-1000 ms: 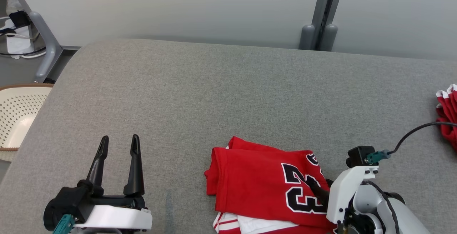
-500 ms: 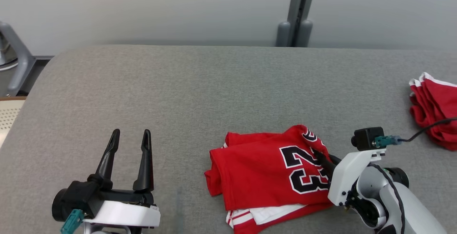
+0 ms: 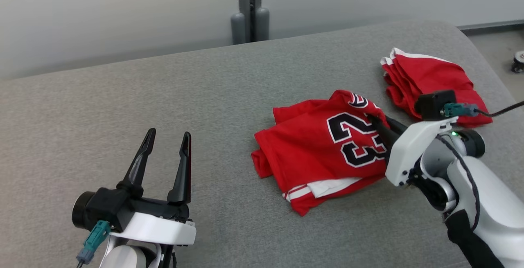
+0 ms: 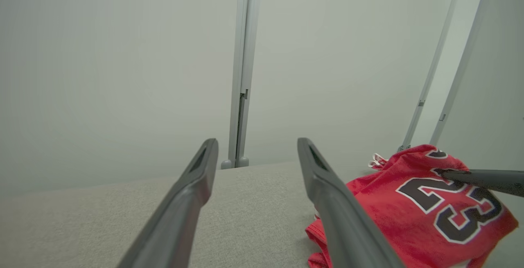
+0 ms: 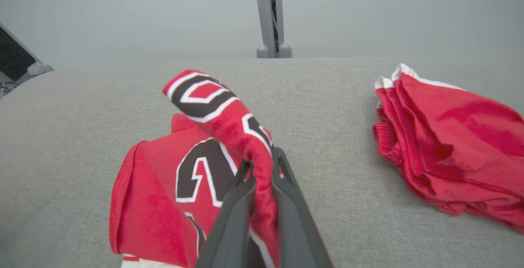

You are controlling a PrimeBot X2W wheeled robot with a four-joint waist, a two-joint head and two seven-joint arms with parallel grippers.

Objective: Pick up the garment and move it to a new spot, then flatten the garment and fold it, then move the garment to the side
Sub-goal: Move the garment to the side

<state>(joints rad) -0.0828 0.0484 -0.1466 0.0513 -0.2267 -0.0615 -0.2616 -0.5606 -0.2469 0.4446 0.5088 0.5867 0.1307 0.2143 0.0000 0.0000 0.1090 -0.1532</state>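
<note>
One red jersey (image 3: 319, 149) with a black 23 lies folded into a rough rectangle on the right half of the grey padded table (image 3: 163, 79), with a white-striped hem showing at its near edge. Its right edge is pulled up into a ridge, and the right claw (image 3: 371, 117) is pinched narrow on that ridge. In the right wrist view the cloth stands up between the two fingers, gripped tight.

The fold looks done, so I judge the step in hand to be the last one: moving the jersey to the side. The next move calls for a drag or low lift to the right, probably toward the second red pile (image 3: 425, 79) lying near it. It should be slow enough that the single pinch does not pull the layers open.

The left claw (image 3: 170, 133) hovers well apart to the left, fingers spread wide, holding nothing and touching nothing.
</note>
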